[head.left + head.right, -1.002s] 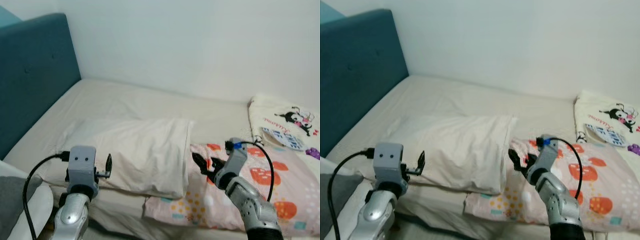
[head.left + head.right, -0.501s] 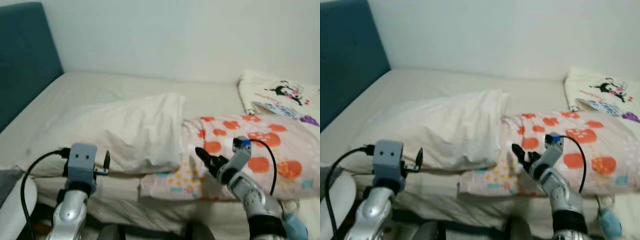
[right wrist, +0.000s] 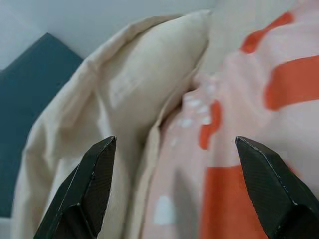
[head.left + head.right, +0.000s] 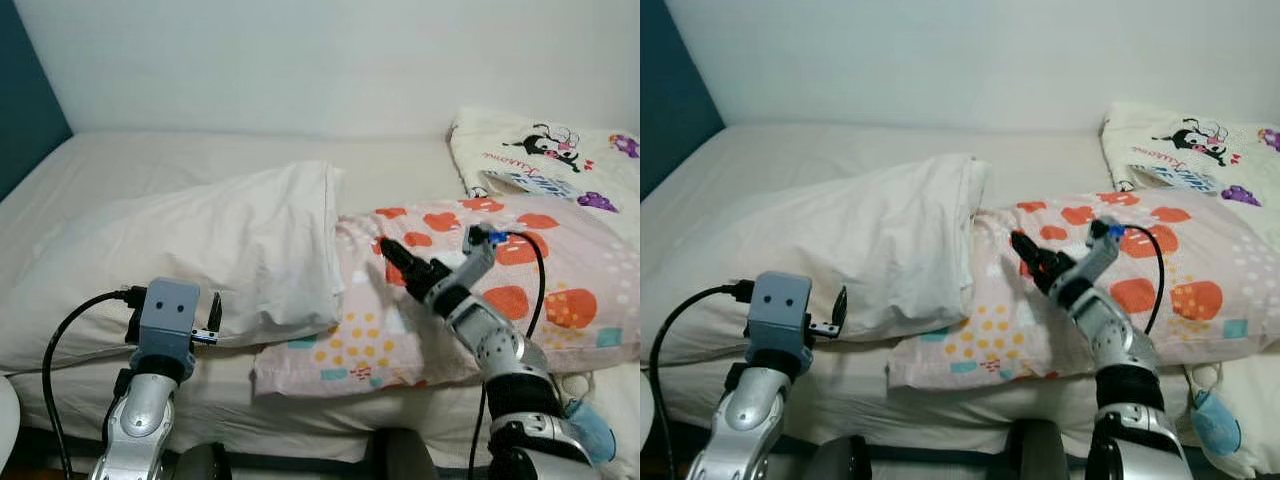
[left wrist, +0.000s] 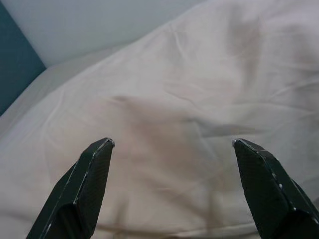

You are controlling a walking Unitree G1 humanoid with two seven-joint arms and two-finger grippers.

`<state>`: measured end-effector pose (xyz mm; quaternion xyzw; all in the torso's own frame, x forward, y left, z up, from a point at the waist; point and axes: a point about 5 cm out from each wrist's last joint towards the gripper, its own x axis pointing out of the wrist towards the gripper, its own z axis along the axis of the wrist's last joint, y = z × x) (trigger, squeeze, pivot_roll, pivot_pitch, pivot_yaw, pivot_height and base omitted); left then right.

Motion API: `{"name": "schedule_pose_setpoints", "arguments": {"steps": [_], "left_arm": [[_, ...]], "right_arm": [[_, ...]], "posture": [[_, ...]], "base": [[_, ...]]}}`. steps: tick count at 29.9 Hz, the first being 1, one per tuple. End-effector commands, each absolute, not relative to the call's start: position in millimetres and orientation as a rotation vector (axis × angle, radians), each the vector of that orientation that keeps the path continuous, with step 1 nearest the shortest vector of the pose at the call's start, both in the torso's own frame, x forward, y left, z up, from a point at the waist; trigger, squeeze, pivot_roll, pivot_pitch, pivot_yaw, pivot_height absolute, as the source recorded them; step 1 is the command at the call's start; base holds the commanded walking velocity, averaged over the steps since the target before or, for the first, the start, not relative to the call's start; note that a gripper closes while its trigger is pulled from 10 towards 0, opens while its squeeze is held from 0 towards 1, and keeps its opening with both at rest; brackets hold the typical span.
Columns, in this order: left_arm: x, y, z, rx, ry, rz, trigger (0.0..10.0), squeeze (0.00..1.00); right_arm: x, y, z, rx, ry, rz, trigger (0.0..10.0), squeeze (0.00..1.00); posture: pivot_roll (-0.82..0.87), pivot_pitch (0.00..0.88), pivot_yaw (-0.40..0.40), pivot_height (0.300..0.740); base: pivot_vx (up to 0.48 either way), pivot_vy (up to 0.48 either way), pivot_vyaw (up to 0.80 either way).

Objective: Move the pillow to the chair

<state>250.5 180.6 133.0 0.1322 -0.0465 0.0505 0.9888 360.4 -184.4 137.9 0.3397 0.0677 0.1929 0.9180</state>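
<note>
R tool (image 4: 392,252) agape over pink pillow (image 4: 520,300) — L tool (image 4: 213,318) agape.

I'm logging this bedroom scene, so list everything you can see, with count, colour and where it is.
White pillow: one, white, on the bed, robot's left side.
Patterned pillow: one, pink with orange and yellow shapes, right of the white pillow, its edge tucked under it.
Cartoon blanket: one, cream, far right by the wall.
Bed sheet: one, off-white.
Headboard: one, teal, far left.
Left tool: open, facing the white pillow.
Right tool: open, over the patterned pillow near the seam.
</note>
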Motion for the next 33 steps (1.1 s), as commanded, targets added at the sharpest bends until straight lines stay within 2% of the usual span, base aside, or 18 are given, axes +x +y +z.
{"name": "schedule_pose_setpoints", "arguments": {"steps": [1,5,9,16,20,22,28,33], "left_arm": [[246.7,184.1,138.3,0.3,-0.106,0.116,10.0,0.0],[246.2,186.0,142.7,0.312,-0.118,0.131,10.0,0.0],[250.8,197.0,155.2,0.34,-0.148,0.179,10.0,0.0],[248.6,202.1,160.8,0.352,-0.157,0.19,10.0,0.0],[243.6,203.5,163.2,0.366,-0.156,0.192,10.0,0.0],[237.8,203.1,162.7,0.372,-0.147,0.189,10.0,0.0],[236.0,201.2,162.2,0.37,-0.143,0.186,10.0,0.0],[238.3,198.7,162.5,0.365,-0.145,0.177,10.0,0.0]], "right_arm": [[369.2,-169.5,148.1,0.711,0.115,0.471,10.0,0.0],[375.3,-155.7,155.7,0.705,0.109,0.527,10.0,0.0],[386.0,-123.5,171.4,0.706,0.106,0.619,10.0,0.0],[393.2,-107.2,172.9,0.691,0.178,0.566,10.0,0.0],[397.8,-93.3,177.6,0.629,0.211,0.557,10.0,0.0],[399.6,-76.0,180.8,0.461,0.288,0.572,10.0,0.0],[399.3,-59.2,187.8,0.438,0.324,0.614,10.0,0.0],[391.2,-47.4,168.7,0.372,0.507,0.596,10.0,0.0]], "posture": [[0.07,0.0,-0.018,0.493],[0.07,0.0,-0.019,0.483],[0.09,0.028,-0.025,0.463],[0.11,0.053,-0.032,0.458],[0.12,0.07,-0.037,0.458],[0.13,0.08,-0.041,0.458],[0.12,0.08,-0.05,0.458],[0.12,0.068,-0.052,0.458]], "base": [[0.0,0.0,0.0],[0.0,0.0,0.0],[0.0,0.0,0.0],[0.0,0.0,0.0],[0.0,0.0,0.0],[0.0,0.0,0.0],[0.0,0.0,0.0],[0.0,0.0,0.0]]}}
